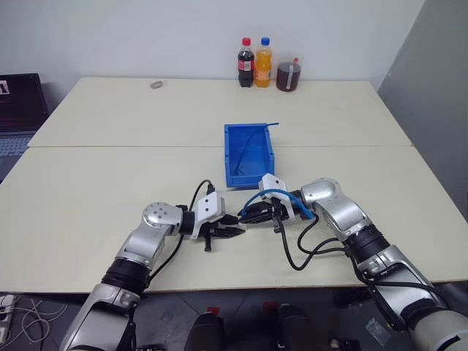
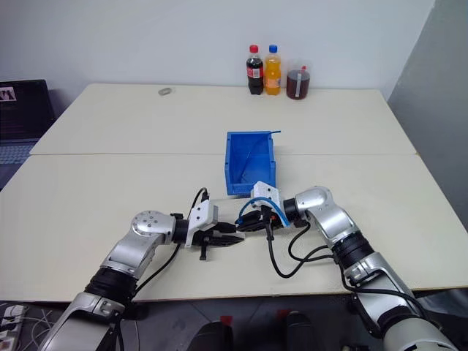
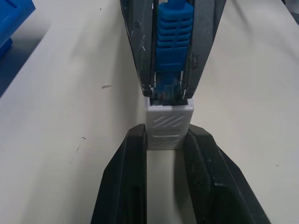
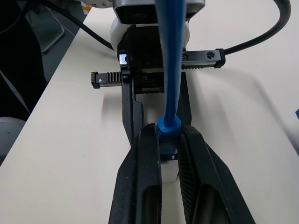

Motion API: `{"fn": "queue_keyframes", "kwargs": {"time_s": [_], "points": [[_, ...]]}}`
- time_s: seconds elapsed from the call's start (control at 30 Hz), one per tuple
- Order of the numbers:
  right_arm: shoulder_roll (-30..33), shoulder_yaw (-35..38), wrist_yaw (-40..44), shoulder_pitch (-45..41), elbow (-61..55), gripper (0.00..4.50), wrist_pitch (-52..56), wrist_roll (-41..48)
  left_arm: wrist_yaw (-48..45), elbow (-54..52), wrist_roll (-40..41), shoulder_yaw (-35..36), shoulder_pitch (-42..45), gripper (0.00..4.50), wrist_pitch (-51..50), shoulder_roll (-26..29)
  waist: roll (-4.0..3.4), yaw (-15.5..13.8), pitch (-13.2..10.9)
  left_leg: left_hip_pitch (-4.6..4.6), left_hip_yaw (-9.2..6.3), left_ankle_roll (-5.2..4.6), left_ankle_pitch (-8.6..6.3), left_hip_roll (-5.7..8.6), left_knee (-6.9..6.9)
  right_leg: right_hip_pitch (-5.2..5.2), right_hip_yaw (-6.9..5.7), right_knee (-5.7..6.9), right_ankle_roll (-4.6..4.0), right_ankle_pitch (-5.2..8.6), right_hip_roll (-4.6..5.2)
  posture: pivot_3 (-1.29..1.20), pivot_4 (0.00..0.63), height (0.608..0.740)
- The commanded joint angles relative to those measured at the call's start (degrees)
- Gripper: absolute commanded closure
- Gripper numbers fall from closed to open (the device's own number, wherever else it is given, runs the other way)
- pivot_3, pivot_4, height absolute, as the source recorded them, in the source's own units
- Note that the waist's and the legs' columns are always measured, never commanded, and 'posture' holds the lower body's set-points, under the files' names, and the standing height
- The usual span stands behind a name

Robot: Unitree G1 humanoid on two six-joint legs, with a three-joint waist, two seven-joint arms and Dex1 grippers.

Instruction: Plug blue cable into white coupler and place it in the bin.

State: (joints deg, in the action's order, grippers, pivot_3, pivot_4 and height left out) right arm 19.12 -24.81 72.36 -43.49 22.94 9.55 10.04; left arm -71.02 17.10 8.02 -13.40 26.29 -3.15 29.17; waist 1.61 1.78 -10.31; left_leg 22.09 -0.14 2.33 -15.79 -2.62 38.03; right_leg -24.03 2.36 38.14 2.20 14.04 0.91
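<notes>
Insertion step was in hand above the table (image 1: pixel 88 205). Left gripper (image 3: pixel 168 140) clamped the white coupler (image 3: pixel 169 125); right gripper (image 3: pixel 170 95) clamped the blue cable (image 4: pixel 169 70), plug at the socket mouth. Next: press home, then carry to the bin (image 1: pixel 235 157).

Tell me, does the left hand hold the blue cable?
No, the left hand grips the white coupler; the right hand holds the blue cable.
</notes>
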Motion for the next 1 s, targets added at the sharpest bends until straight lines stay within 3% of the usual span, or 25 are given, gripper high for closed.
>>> {"fn": "queue_keyframes", "kwargs": {"time_s": [0.03,0.57,0.63,0.77,1.0], "points": [[-0.7,-1.4,0.7,1.3,2.9,4.28,1.4,-2.4,0.2,-3.6,1.1,0.5,-0.4,3.73,0.0,0.1,-0.01,0.0,0.0,-0.01,0.00,0.00,0.00,-0.01,0.00,0.00,0.00,0.00,0.00,0.00,0.00,0.00,0.150,0.740],[-2.0,-1.5,-1.9,6.9,5.6,4.28,0.0,-4.6,2.1,-4.0,0.3,1.1,-0.5,3.73,1.9,0.2,-0.08,0.1,0.4,-0.50,0.02,-0.02,-0.01,-0.02,-0.10,0.42,0.02,-0.04,-0.05,0.04,-0.03,0.00,0.150,0.740],[-2.3,-0.1,-2.7,6.1,5.5,4.28,1.0,-3.9,1.9,-4.0,1.1,1.4,-0.1,3.01,0.9,-0.1,-0.07,0.1,0.4,-0.51,0.02,-0.02,-0.01,-0.02,-0.10,0.44,0.02,-0.04,-0.05,0.04,-0.03,0.00,0.150,0.740],[-1.7,4.4,-4.1,5.1,1.0,4.28,6.4,-0.6,2.6,-7.7,3.1,3.3,-0.8,2.14,-2.0,0.8,-0.07,0.1,0.4,-0.60,0.00,-0.02,-0.01,-0.02,-0.09,0.53,0.01,-0.03,-0.05,0.04,-0.03,0.00,0.150,0.740],[-2.0,18.1,-9.8,-1.5,-9.9,4.28,33.4,14.8,9.2,-21.0,7.8,10.7,-5.4,0.69,-12.2,4.3,-0.14,0.2,0.3,-0.35,-0.07,-0.01,-0.01,-0.04,-0.07,0.35,-0.02,-0.03,-0.05,0.04,-0.02,0.00,0.150,0.740]]}}
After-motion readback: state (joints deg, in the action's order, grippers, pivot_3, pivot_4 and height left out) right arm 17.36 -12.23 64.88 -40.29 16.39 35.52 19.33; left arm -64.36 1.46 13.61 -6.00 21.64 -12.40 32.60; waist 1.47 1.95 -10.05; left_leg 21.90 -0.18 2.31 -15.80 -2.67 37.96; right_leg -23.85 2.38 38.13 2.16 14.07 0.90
